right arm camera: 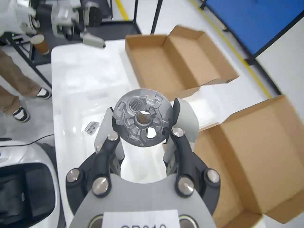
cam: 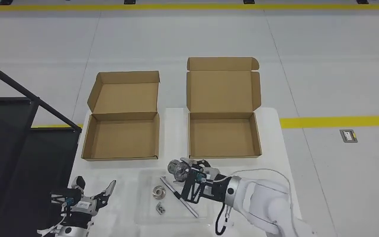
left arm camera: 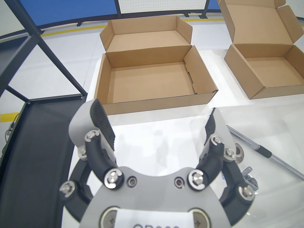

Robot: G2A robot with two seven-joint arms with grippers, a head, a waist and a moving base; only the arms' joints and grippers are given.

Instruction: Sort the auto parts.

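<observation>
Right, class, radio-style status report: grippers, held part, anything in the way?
Left gripper open, above white table. Right gripper shut on round grey metal toothed disc. Left brown cardboard box and right brown cardboard box empty; nothing blocking.

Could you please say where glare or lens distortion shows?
Left wrist view: the glossy white table shows glare beyond the left gripper, and the yellow floor line bows. Right wrist view: similar sheen behind the toothed grey metal disc the right gripper holds.
</observation>
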